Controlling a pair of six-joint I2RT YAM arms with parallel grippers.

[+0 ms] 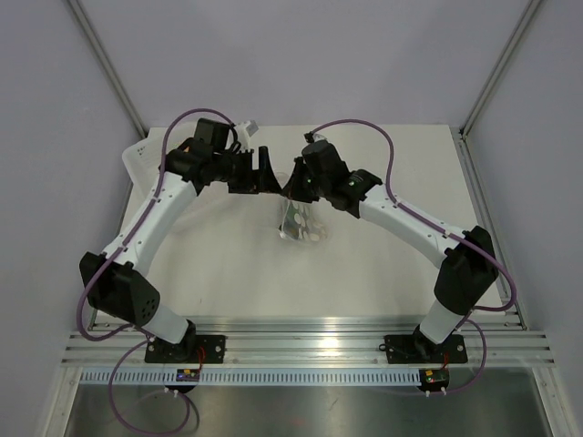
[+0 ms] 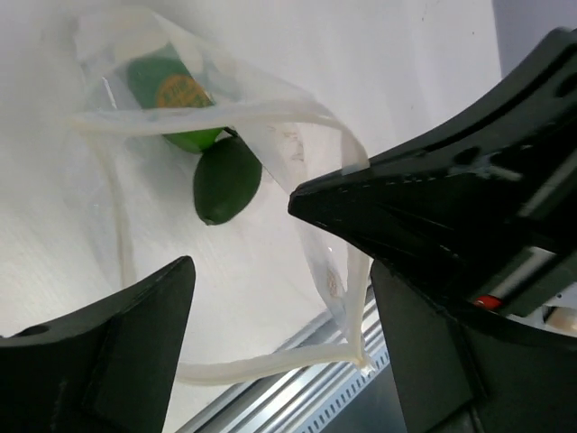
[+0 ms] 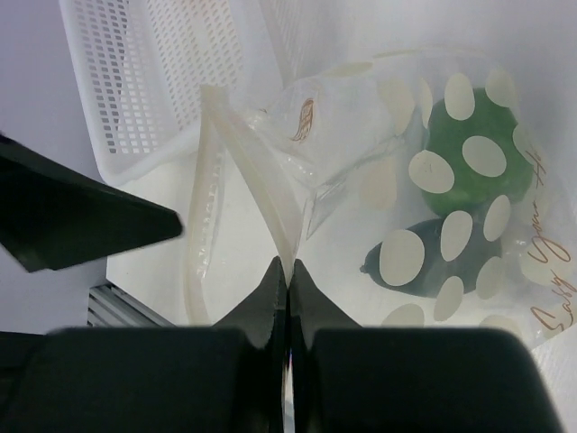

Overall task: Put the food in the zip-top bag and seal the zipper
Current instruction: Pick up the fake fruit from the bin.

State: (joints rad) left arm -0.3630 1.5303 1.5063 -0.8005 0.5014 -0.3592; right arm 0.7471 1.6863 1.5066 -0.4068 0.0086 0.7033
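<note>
The zip-top bag (image 1: pixel 303 225), clear with white dots, hangs at mid-table between both grippers. My right gripper (image 3: pixel 289 269) is shut on the zipper (image 3: pixel 257 171) at the bag's mouth edge; in the top view it (image 1: pixel 293 188) is just above the bag. My left gripper (image 2: pixel 281 302) is open, with the zipper strip (image 2: pixel 270 361) running between its fingers; in the top view it (image 1: pixel 264 175) is next to the right one. The mouth gapes open. Two green foods (image 2: pixel 225 179) (image 2: pixel 171 90) lie inside the bag and also show in the right wrist view (image 3: pixel 473 153) (image 3: pixel 442 253). Of the peach and the red-and-green piece, only a bit of orange shows, in the white tray in the top view.
A white perforated tray (image 3: pixel 153 81) stands behind the bag, at the table's far left in the top view (image 1: pixel 138 153). An aluminium rail (image 1: pixel 310 341) runs along the near table edge by the arm bases. Grey walls enclose the back and sides.
</note>
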